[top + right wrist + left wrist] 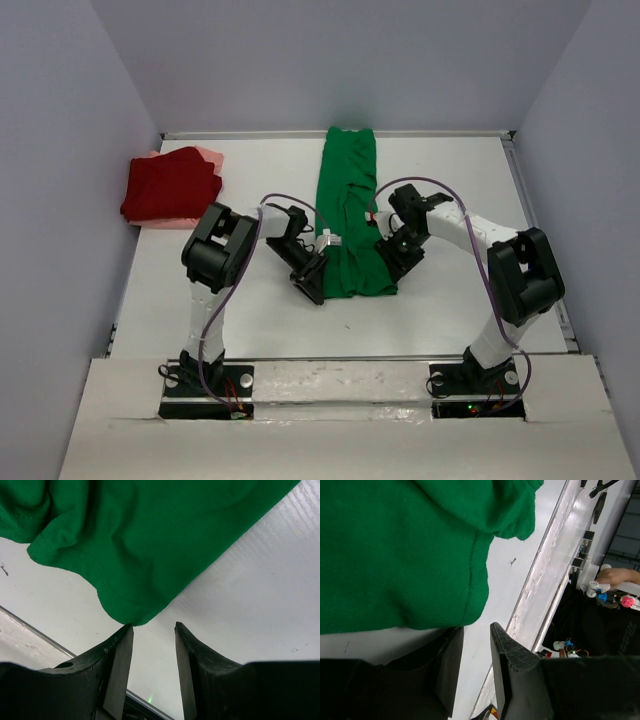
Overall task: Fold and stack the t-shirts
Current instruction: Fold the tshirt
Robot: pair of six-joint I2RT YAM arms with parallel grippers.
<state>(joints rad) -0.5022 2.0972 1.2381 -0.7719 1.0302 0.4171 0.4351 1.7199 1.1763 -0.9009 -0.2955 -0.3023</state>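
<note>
Both my jaws parted at the near hem of the green t-shirt (348,180).

At the desk's (450,170) far left, the dark red t-shirt (172,185) lies folded on the pale pink t-shirt (208,154). My left jaws stand apart with nothing between them, just beside the green t-shirt's near left corner. That shirt lies as a long rumpled strip down the middle of the desk. My right jaws are parted too, gripping nothing, with one tip at its near right hem corner.
</note>
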